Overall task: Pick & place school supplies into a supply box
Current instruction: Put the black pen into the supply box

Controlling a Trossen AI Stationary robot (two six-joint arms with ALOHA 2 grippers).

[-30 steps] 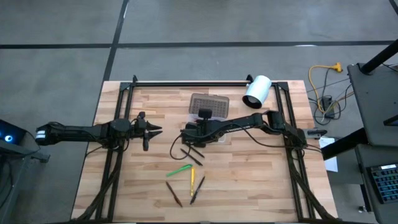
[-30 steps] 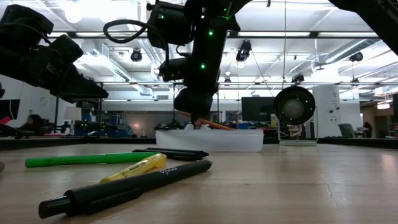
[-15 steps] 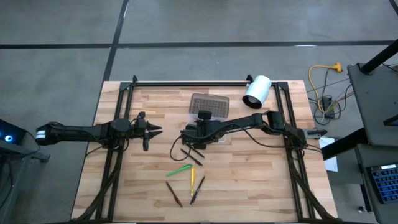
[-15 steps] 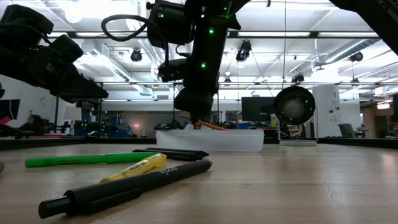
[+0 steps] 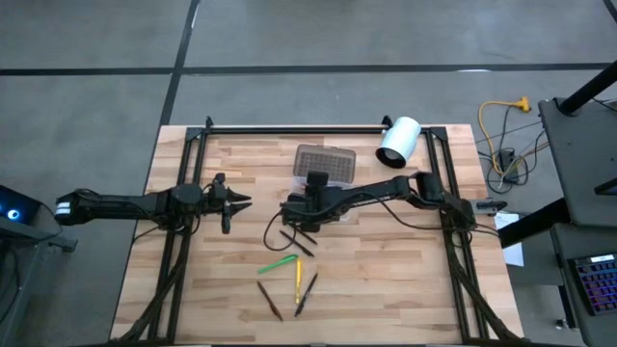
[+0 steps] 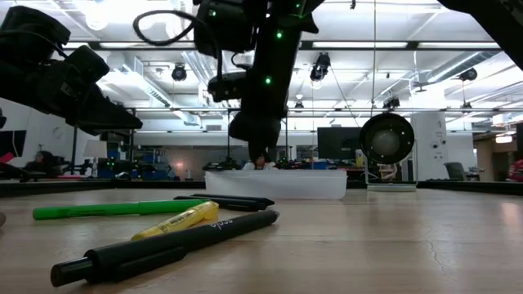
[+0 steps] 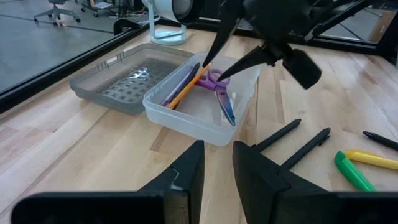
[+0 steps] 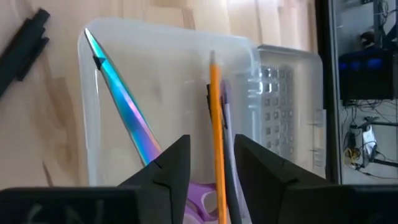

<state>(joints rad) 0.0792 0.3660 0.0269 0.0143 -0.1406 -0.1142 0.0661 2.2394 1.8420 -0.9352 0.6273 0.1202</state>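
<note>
Right gripper (image 7: 233, 46) hangs over the supply box (image 7: 202, 115), jaws spread, empty; orange pencil (image 7: 186, 90) and scissors (image 7: 219, 87) lie inside. Left gripper (image 5: 234, 202) waits apart, jaws slightly parted, empty.

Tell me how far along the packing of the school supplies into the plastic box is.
Partly done. The translucent plastic box already holds purple-handled scissors, an orange pencil and a dark pen. The right gripper hangs open over the box, holding nothing; the left gripper waits to the side. Still on the wooden table: a green pen, a yellow pen and several dark pens.
</note>
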